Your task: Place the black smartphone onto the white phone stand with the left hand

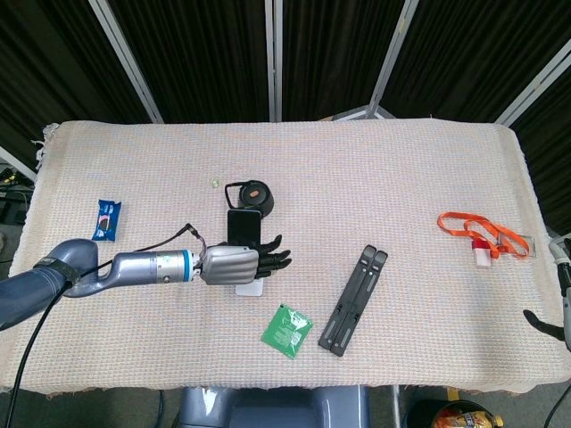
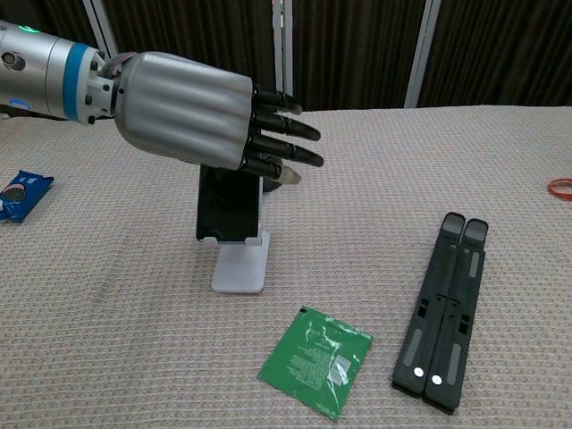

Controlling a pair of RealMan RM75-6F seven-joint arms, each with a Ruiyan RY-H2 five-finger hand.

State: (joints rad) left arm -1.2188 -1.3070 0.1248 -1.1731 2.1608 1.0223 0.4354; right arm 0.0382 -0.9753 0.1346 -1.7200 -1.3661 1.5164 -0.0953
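Black smartphone (image 2: 229, 206) rests on stand (image 2: 239, 266); left hand (image 2: 192, 109) spread.

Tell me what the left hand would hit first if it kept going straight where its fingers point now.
Probably nothing close. The left hand has its fingers extended to the robot's right, above the black smartphone. In the head view bare tablecloth lies ahead, then possibly the folded black stand; height is unclear.

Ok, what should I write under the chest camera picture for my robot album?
The left hand opens its fingers above the black smartphone, now propped on the white phone stand.
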